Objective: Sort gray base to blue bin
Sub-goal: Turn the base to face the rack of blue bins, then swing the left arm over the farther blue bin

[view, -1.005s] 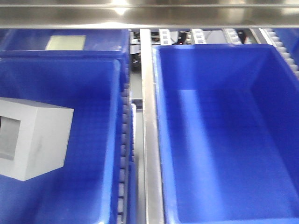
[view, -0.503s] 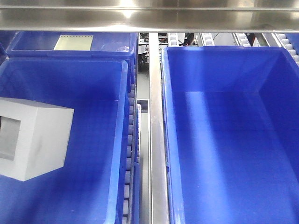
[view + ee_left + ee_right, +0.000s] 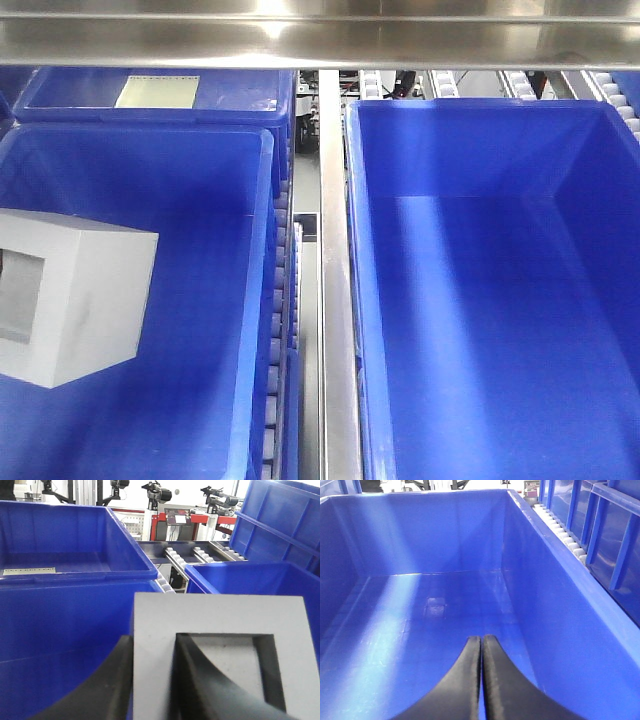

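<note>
So the matte gray cube-like block (image 3: 72, 298) with the square recess is up above the floor of the big bright-blue plastic bin (image 3: 200, 200) on the left – the left pincer (image 3: 152, 680) has it clamped, one black finger (image 3: 210, 685) hooked inside the recess and the other on the outer face. The right pincer (image 3: 481, 680) is pressed closed with nothing in it, in front of the second deep blue bin (image 3: 560, 590) – a shiny metal rail (image 3: 335, 300) runs between the two bins

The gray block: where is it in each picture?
Front view: gray block at the left edge, over a blue bin.
Left wrist view: gray block bottom right, held in the left pincer.
Right wrist view: not in it.
Shared landmark: the labelled crate.
</note>
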Available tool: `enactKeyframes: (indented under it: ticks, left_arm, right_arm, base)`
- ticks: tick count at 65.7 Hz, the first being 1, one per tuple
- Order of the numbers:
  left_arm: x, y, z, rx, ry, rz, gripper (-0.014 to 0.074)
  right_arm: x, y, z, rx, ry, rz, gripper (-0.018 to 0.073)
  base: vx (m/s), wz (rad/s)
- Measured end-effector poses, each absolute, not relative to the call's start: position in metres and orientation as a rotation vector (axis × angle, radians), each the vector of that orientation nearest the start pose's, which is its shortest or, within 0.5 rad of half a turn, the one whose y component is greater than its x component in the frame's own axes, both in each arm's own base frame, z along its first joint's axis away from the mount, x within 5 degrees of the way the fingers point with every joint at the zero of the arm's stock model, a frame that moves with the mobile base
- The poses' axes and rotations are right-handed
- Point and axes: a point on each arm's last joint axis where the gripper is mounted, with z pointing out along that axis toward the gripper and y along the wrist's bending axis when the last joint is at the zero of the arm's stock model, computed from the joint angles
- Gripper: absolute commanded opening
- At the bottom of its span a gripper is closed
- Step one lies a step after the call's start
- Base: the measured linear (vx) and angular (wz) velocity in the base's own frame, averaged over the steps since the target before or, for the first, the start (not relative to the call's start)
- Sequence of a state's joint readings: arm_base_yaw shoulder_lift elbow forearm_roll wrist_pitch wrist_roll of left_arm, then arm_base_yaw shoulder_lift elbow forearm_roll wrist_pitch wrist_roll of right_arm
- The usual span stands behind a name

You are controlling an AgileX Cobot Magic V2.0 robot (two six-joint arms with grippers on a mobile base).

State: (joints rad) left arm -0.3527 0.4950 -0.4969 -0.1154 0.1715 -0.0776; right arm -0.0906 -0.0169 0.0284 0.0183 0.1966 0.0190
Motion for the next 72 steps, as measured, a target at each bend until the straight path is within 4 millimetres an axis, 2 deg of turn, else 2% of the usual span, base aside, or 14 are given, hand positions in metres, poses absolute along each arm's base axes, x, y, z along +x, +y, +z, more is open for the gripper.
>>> enactKeyframes:
  ticks: [20,28,35,49,54,62,72]
  left_arm:
    - [0.103,-0.042,0.330,0.102,1.647,-0.503,-0.0006]
    - [0.107,-0.052,0.331,0.152,1.625,-0.563,-0.0006]
    - [0.110,-0.069,0.330,0.231,1.619,-0.643,-0.0006]
    - [0.124,-0.118,0.323,0.388,1.615,-0.784,-0.0006]
    - [0.133,-0.144,0.323,0.448,1.643,-0.814,-0.0006]
    - [0.148,-0.189,0.335,0.544,1.658,-0.850,-0.0006]
    - [0.171,-0.248,0.332,0.639,1.728,-0.856,-0.0003]
  right_arm:
    - [0.055,-0.005,0.187,0.106,1.687,-0.037,-0.0005]
    - [0.055,-0.005,0.187,0.106,1.687,-0.037,-0.0005]
    - [0.055,-0.005,0.187,0.106,1.687,-0.037,-0.0005]
    - [0.055,-0.005,0.187,0.106,1.687,-0.037,-0.0005]
    - [0.055,-0.005,0.187,0.106,1.687,-0.037,-0.0005]
    - [0.055,-0.005,0.187,0.106,1.687,-0.037,-0.0005]
    - [0.056,-0.005,0.187,0.106,1.686,-0.037,-0.0005]
  base:
    - [0.00,0.00]
    - [0.00,0.00]
    - [0.00,0.00]
    - [0.00,0.00]
    - [0.00,0.00]
    - [0.00,0.00]
    - [0.00,0.00]
